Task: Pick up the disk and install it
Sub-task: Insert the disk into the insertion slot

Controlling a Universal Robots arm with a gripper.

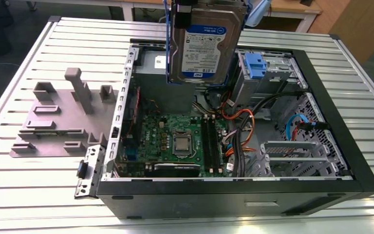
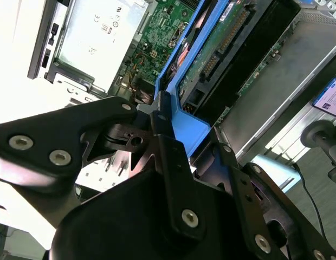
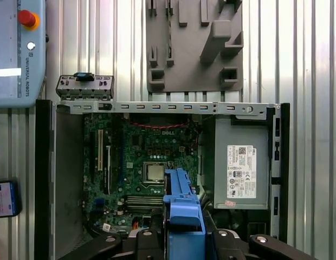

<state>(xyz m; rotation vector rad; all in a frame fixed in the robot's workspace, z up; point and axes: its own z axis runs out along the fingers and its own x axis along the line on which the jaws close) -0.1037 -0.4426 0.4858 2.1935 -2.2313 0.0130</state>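
tool points down (fingers clamped on the disk)

disk: silver, white-blue label, blue rails | stand: grey | motherboard: green | tool: black

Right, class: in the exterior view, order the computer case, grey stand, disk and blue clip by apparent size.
1. computer case
2. grey stand
3. disk, though it is held up nearer the camera and cut off by the frame, so its place against the stand is unsure
4. blue clip
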